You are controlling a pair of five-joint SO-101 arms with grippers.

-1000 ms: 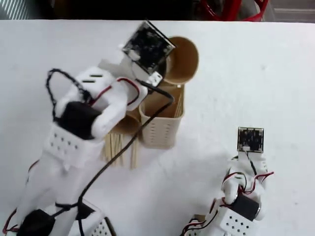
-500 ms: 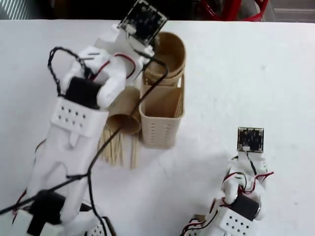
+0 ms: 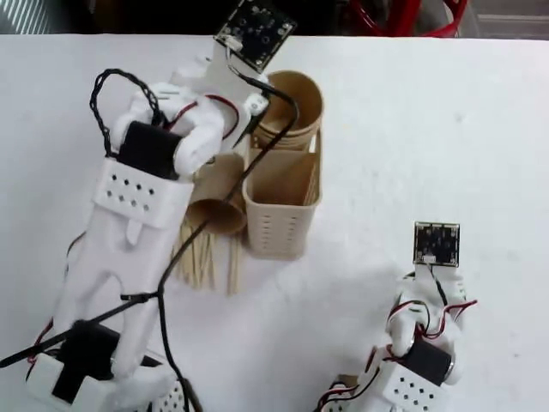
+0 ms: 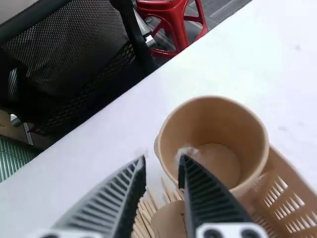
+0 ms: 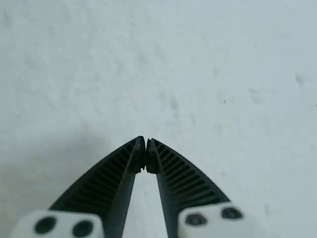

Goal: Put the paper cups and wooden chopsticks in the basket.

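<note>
Wooden chopsticks on the table, half hidden under the left arm. Tipped paper cup lies beside the basket. Left tool, slightly parted, straddles the rim of the stacked cups in the basket. Right tool pinched closed, empty.

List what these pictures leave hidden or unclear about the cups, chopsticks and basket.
Chopsticks: high view, far ends hidden under the left arm and the lying cup; too thin to count.
Cup stack: high view, only nested rims show, number unclear.
Basket: high view, rear part hidden by the stack; left wrist view, cut off by the edge.
</note>
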